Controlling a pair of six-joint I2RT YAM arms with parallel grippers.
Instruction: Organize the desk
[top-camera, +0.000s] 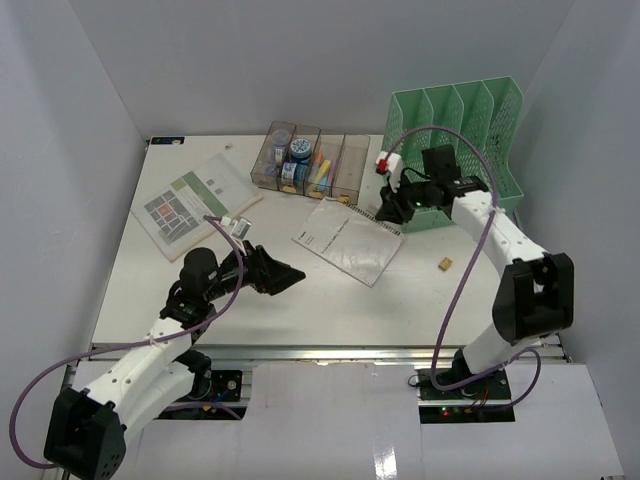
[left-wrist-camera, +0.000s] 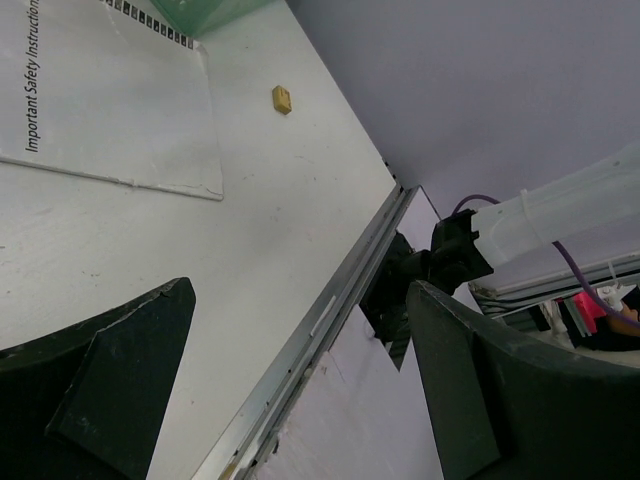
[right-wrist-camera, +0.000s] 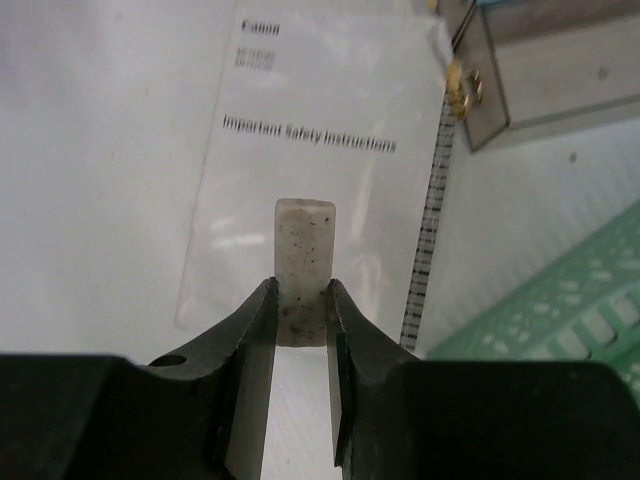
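Observation:
The desk (top-camera: 300, 300) is a wide white tabletop with a silver rail (top-camera: 330, 350) along its near edge. My right gripper (right-wrist-camera: 302, 290) is shut on a small speckled white eraser block (right-wrist-camera: 303, 245), which sticks out past the fingertips. It hangs over the far right corner of a plastic-sleeved safety booklet (right-wrist-camera: 300, 150), beside the green rack; the top view shows the right gripper (top-camera: 388, 208) there. My left gripper (top-camera: 285, 275) stands open and holds nothing, high over the desk's front left. In its wrist view the left gripper (left-wrist-camera: 300, 300) frames the rail (left-wrist-camera: 320, 320).
A green mesh file rack (top-camera: 460, 140) stands at the back right, with a row of clear bins (top-camera: 310, 160) holding small items to its left. A green-and-white book (top-camera: 190, 205) lies at the left. A small tan block (top-camera: 444, 264) rests near the right arm.

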